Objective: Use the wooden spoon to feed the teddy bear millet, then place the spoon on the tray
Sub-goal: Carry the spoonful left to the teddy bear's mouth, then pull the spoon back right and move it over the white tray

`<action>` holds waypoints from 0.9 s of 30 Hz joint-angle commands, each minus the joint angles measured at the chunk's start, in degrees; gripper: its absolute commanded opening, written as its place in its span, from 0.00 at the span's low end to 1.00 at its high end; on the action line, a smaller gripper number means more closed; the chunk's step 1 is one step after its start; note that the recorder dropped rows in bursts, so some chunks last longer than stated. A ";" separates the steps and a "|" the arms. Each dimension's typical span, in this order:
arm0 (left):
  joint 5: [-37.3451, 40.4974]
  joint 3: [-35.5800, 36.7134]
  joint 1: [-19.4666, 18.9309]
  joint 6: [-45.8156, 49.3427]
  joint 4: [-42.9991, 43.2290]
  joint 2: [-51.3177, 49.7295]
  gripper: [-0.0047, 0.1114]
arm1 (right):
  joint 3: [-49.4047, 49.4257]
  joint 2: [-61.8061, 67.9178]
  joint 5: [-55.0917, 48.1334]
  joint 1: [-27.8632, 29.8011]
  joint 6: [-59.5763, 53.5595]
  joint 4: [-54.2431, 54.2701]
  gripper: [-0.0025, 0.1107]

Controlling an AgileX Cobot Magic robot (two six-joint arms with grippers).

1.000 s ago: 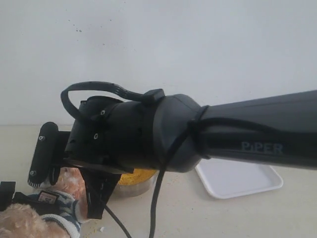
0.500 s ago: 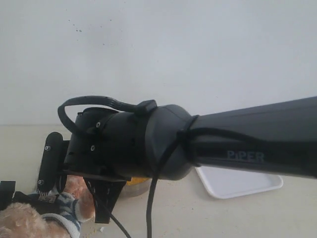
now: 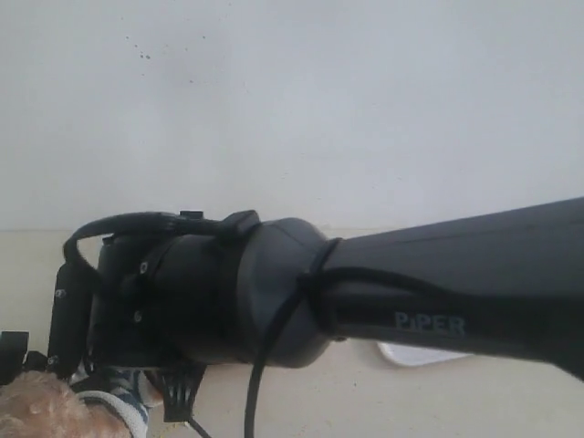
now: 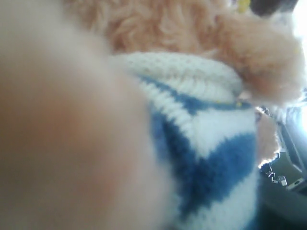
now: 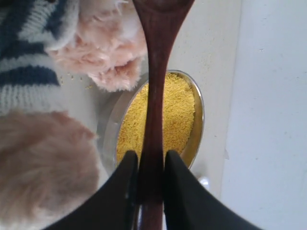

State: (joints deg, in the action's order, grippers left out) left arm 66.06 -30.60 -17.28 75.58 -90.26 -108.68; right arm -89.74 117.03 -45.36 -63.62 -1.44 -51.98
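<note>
1. In the exterior view, the right arm (image 3: 411,301) is black with pale "PiPER" lettering. It crosses the lower half of the frame from the right edge to the lower left, in front of a plain white wall (image 3: 292,109).
2. The teddy bear (image 3: 36,411) sits in the lower left corner of that view. Only its fuzzy light-brown head and a bit of striped shirt show, just under the wrist end of the arm.
3. A thin white sliver of the tray (image 3: 415,354) shows below the arm, right of centre, on the beige table (image 3: 365,406). The arm hides the rest of it.
4. In the right wrist view, the right gripper (image 5: 151,158) is clamped on the wooden spoon (image 5: 153,96). Its two black fingers (image 5: 127,191) press against either side of the slim handle.
5. The spoon reaches away from the gripper, and its handle passes over the millet (image 5: 177,115). The millet is a bright yellow mound in a round steel bowl (image 5: 200,110).
6. The spoon's oval end lies beside the bear's pale paw and is cut off by the frame edge. Whether it carries grain cannot be told.
7. The bear is just beside the steel bowl, with its paw overlapping the rim in this view. The tray lies on the other side of the bowl, apart from the spoon.
8. The left wrist view is filled by blurred plush and the bear's blue-and-white shirt. The left gripper's fingers do not show, so I cannot tell whether it is open or closed.
</note>
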 commanded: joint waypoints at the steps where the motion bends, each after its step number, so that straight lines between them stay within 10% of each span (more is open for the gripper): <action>1: 1.86 0.22 -0.15 -0.10 -0.84 0.00 0.07 | -0.09 0.09 -0.03 -1.50 2.90 -5.53 0.02; 27: 1.86 0.22 -0.15 -0.10 -1.74 0.00 0.07 | -0.09 0.55 -6.72 -3.97 12.33 -18.73 0.02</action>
State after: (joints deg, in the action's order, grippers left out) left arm 66.06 -30.58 -17.28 75.58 -91.09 -108.68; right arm -89.74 117.73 -50.42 -66.69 8.82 -67.42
